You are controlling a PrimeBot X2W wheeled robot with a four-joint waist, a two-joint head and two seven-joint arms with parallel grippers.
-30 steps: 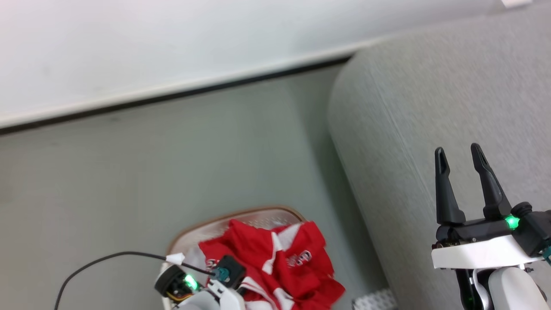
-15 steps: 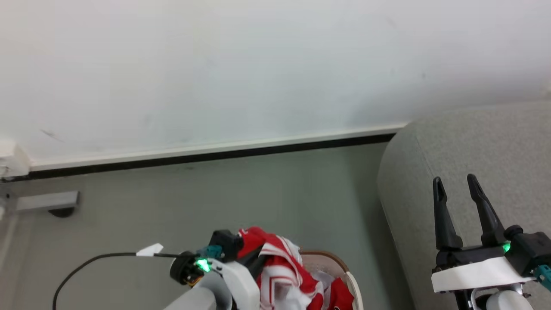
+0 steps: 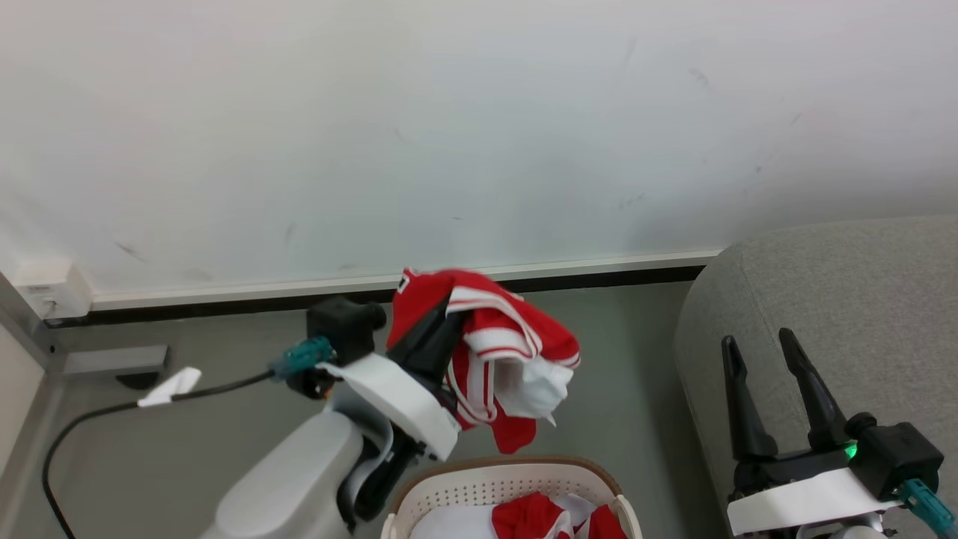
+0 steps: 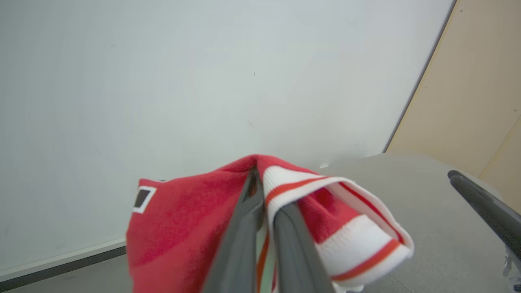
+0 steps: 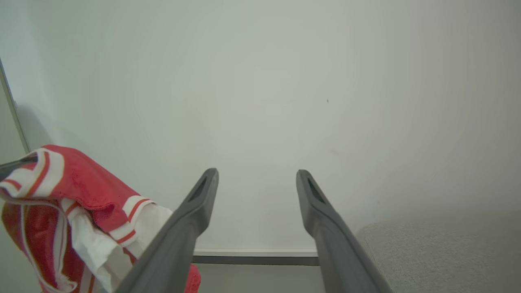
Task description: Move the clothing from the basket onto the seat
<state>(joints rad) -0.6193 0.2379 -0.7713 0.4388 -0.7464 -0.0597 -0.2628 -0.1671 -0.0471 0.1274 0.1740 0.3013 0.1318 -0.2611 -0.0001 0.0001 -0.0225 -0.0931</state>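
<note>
The left tool (image 4: 260, 195), a second ago down among the laundry, has lifted one red garment (image 3: 486, 329) clear of the basket (image 3: 479, 486). Its fingers are pinched on a fold, and the rest hangs above the far rim. The first pick looks done; the carry rightward to the seat (image 3: 823, 284) remains. A second red piece (image 3: 528, 516) lies in the basket beside white cloth (image 3: 449, 528). Bare floor (image 3: 621, 374) separates basket and seat. The right tool (image 3: 756, 337), spread and empty, hovers over the seat's near edge and may crowd the drop.
</note>
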